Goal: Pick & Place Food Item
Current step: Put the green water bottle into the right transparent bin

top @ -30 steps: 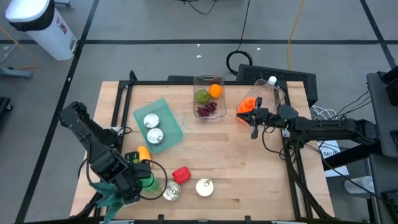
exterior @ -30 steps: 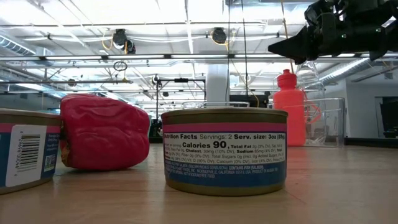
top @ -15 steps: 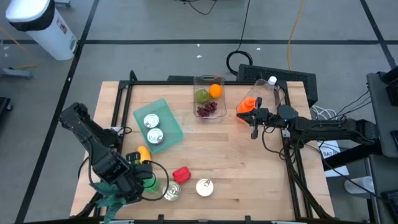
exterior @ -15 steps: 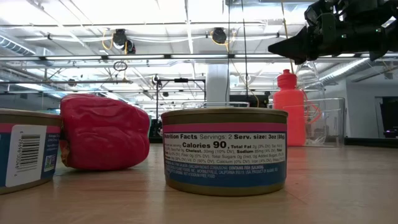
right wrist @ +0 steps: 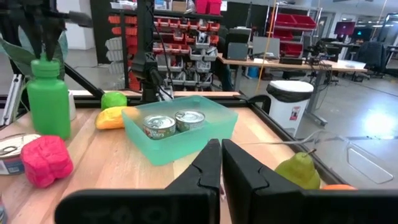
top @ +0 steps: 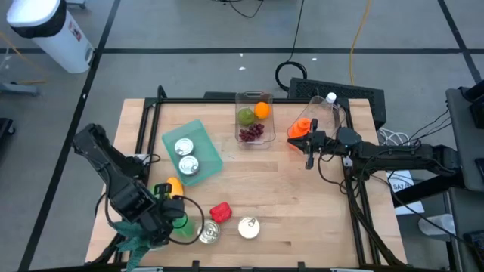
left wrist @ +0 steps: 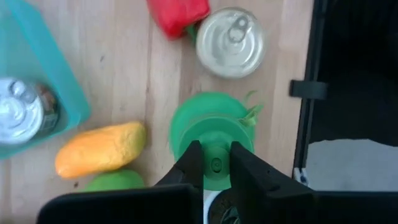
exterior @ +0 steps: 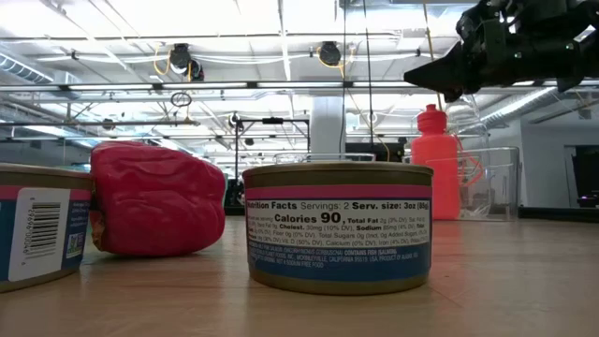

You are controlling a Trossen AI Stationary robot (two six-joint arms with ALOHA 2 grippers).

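Fingers (left wrist: 193,163) of the left gripper (left wrist: 214,163) had narrowed, nearly together, around the green bottle's cap (left wrist: 214,163) near the table's front-left corner; we judged, hedging, a grip forming.

I see a big bare stretch of wood in the middle of the table (top: 295,204), and a gripper can pass there. The front left corner is crowded: a green bottle (top: 180,221), a yellow fruit (top: 175,184), a red pepper (top: 220,212) and two cans (top: 249,227) sit close together. The teal tray (top: 210,157) stands just behind them. The clear box (top: 255,140) blocks the back edge.
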